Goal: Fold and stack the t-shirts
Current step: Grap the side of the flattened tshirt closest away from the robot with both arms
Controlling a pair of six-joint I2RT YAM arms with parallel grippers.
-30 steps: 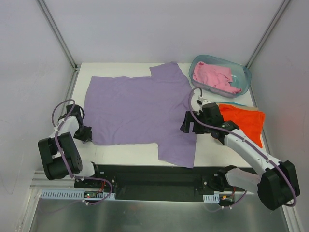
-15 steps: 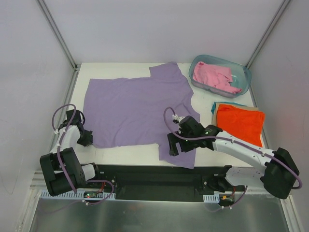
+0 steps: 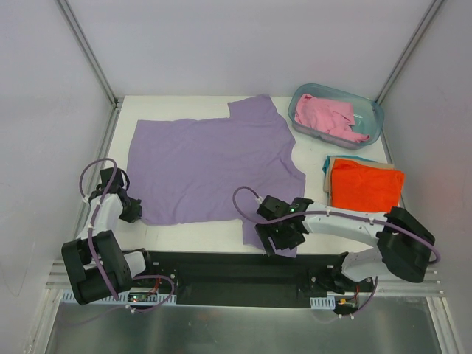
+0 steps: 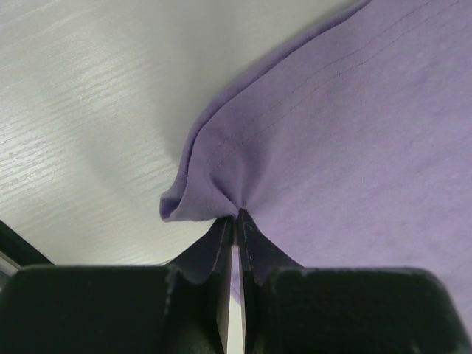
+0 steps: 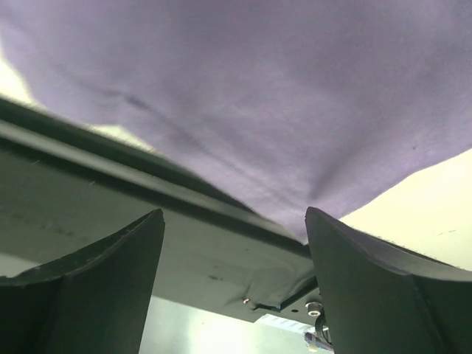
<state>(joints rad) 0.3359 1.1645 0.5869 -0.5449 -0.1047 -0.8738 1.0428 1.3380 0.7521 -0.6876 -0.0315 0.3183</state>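
Observation:
The lavender-purple t-shirt (image 3: 214, 166) lies spread flat across the table. My left gripper (image 3: 131, 211) is shut on its near left corner; in the left wrist view the cloth (image 4: 243, 169) bunches between the closed fingers. My right gripper (image 3: 279, 237) is open over the shirt's near sleeve at the table's front edge; in the right wrist view the purple cloth (image 5: 243, 96) lies beyond the spread fingers. A folded bright orange t-shirt (image 3: 366, 184) lies at the right on a teal one (image 3: 328, 164). A pink t-shirt (image 3: 328, 118) sits in the tub.
The translucent blue-green tub (image 3: 372, 112) stands at the back right corner. The black base rail (image 3: 236, 269) runs along the near edge under the right gripper. White enclosure walls stand on three sides.
My right arm swung from beside the orange shirt nearer and down to the purple shirt's near sleeve. My left gripper shifted slightly at the shirt's near left corner.

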